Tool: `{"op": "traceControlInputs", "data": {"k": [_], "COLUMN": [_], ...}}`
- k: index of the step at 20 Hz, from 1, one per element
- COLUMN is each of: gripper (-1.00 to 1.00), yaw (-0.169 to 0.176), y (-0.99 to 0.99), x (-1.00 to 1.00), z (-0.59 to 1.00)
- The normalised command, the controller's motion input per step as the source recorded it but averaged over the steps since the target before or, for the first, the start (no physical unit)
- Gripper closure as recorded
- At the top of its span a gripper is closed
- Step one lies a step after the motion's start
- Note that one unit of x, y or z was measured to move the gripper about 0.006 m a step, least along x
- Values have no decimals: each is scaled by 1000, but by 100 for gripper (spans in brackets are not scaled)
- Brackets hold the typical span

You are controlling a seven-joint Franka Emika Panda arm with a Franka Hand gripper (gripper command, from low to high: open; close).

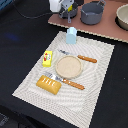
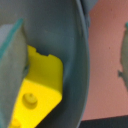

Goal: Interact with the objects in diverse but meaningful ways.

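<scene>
In the exterior view, a striped placemat (image 1: 95,75) is spread on a dark table (image 1: 20,45). A round tan plate (image 1: 68,67) is set at the mat's middle. The yellow box with red label (image 1: 47,58) is placed on the mat toward the exterior view's left of the plate, and the golden-brown bread loaf (image 1: 49,84) is laid below it, near the mat's near edge. The pale blue-and-white milk carton (image 1: 72,35) is stood upright at the mat's far edge. Orange-handled cutlery (image 1: 86,58) is laid beside the plate. On the pink board (image 1: 107,30) behind, a grey pot (image 1: 92,13) is seen, and the gripper (image 1: 67,16) is lowered into a smaller grey vessel (image 1: 71,13) beside it.

In the wrist view, the yellow holed cheese wedge (image 2: 40,92) is seen inside the grey vessel (image 2: 75,55), against its curved wall. A blurred finger (image 2: 11,60) is seen touching the wedge; the jaws are opening to release it.
</scene>
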Motion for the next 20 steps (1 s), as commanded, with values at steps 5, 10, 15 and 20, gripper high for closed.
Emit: {"op": "traceControlInputs", "data": {"k": [5,10,15,20], "gripper": [-100,-100,-100,-100], "yaw": [-46,-100,-78,-9], "y": [67,1,-68,-256], "x": [84,490,566,585], "z": [722,479,407,326]}}
